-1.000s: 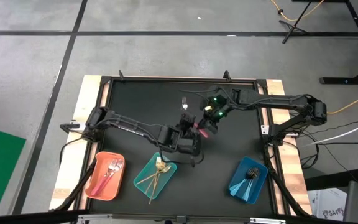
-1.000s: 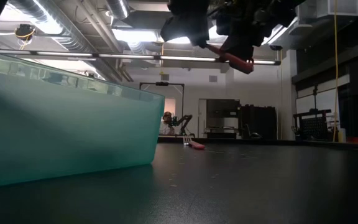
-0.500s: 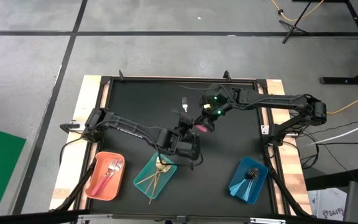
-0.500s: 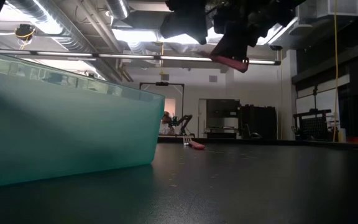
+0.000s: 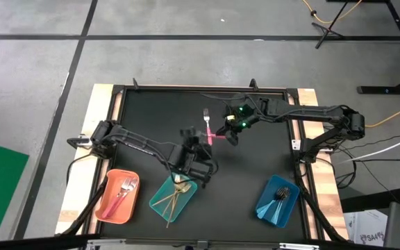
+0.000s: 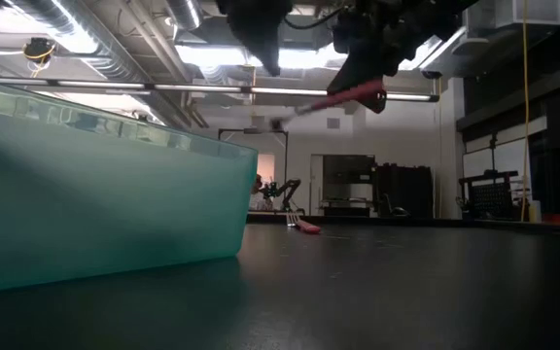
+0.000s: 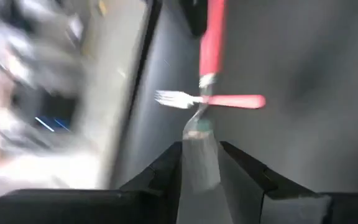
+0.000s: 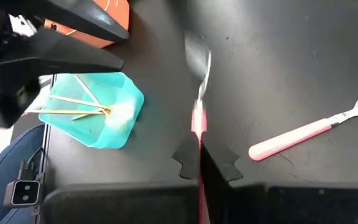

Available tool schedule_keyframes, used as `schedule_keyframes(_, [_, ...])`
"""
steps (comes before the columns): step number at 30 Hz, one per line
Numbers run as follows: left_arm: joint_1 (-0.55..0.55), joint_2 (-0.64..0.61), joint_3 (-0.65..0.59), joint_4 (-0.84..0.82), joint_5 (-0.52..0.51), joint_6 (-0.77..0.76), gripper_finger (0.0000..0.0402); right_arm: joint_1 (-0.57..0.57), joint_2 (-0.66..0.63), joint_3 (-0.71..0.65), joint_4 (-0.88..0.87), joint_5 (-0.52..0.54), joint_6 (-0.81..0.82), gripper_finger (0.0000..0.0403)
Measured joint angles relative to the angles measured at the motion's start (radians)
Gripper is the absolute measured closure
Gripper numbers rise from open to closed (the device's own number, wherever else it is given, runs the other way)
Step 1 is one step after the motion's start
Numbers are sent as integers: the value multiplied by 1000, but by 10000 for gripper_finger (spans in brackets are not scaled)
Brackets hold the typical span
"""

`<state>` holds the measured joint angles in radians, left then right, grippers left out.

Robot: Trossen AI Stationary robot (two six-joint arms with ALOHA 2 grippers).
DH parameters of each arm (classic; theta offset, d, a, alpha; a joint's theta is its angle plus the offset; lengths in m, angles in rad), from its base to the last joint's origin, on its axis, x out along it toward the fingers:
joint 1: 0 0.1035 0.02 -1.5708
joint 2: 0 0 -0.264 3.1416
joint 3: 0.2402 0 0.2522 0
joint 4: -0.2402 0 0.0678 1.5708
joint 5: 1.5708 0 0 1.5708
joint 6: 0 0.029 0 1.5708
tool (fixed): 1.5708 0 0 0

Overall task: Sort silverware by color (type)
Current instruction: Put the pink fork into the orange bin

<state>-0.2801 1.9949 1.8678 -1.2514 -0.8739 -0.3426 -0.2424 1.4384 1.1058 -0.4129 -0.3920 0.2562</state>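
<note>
Right gripper [image 8: 199,163]: fingers closed on pink spoon [image 8: 199,118], above desk [image 5: 255,160].
Left gripper [image 7: 201,163]: fingers narrowly apart, empty.
Risk: thin handle may slip, dropping onto pink fork [image 5: 205,122].

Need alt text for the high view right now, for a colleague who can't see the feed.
Overhead on a black table, the right gripper is shut on a pink-handled spoon beside a pink-handled fork. The left gripper, open, hovers by the teal tray of gold cutlery, between an orange tray and a blue tray.
</note>
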Motion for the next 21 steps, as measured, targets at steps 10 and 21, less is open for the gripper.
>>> schedule_keyframes(10, [33,-1,-150,46,300,-415,305,0,3,0,-21,8,-17,402])
schedule_keyframes(21, [91,1,-188,445,409,-365,305,-29,-118,1,-119,11,-66,403])
